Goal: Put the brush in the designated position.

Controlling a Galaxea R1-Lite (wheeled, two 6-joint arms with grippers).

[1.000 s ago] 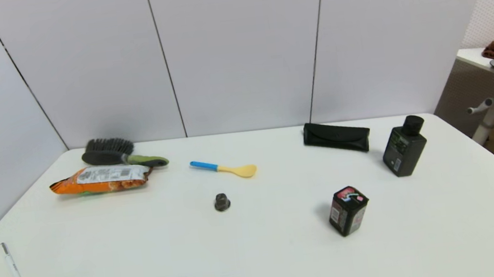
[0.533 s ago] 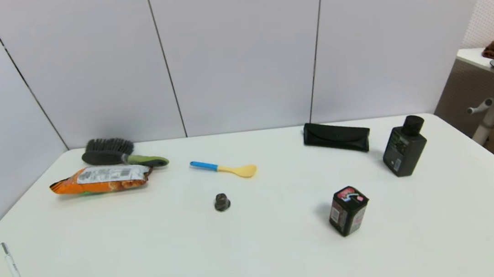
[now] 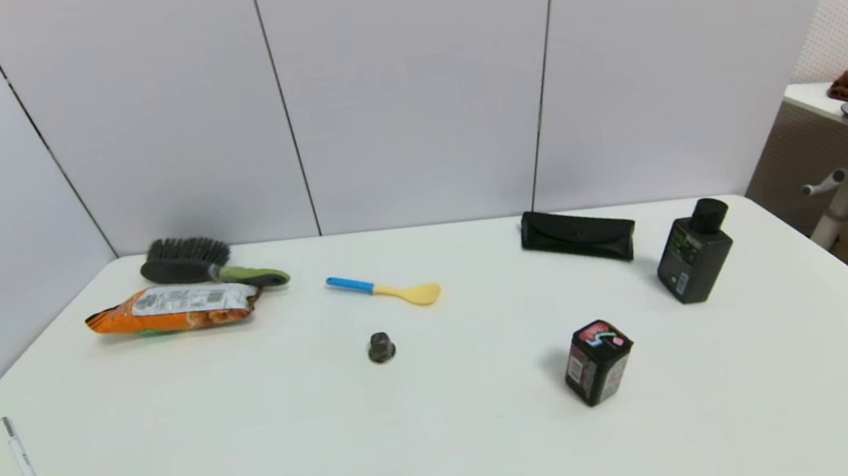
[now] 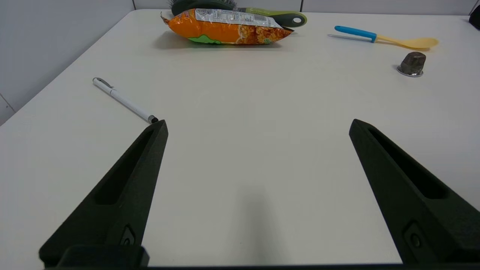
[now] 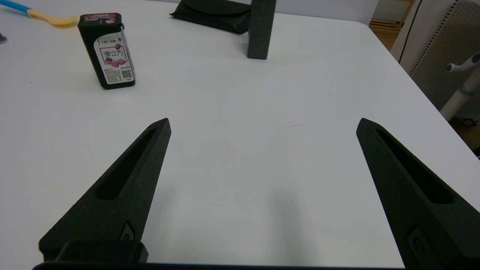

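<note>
You have a smooth, matt white table [image 3: 445, 441]. The brush [image 3: 210, 267] shows stiff dark bristles and a handle that looks like rubbery plastic, green and grey. The bag [image 3: 173, 308] is glossy, crinkled foil. The spoon [image 3: 386, 289] looks like matt plastic. The cap [image 4: 411, 64] looks like dull metal with a shiny rim. The case [image 3: 577, 235] has a faint leathery sheen. Both grippers' fingers [image 4: 123, 195] [image 5: 123, 191] are matt, grainy black plastic.

Brush [image 3: 208, 266] flat behind snack bag [image 3: 173, 308]
</note>
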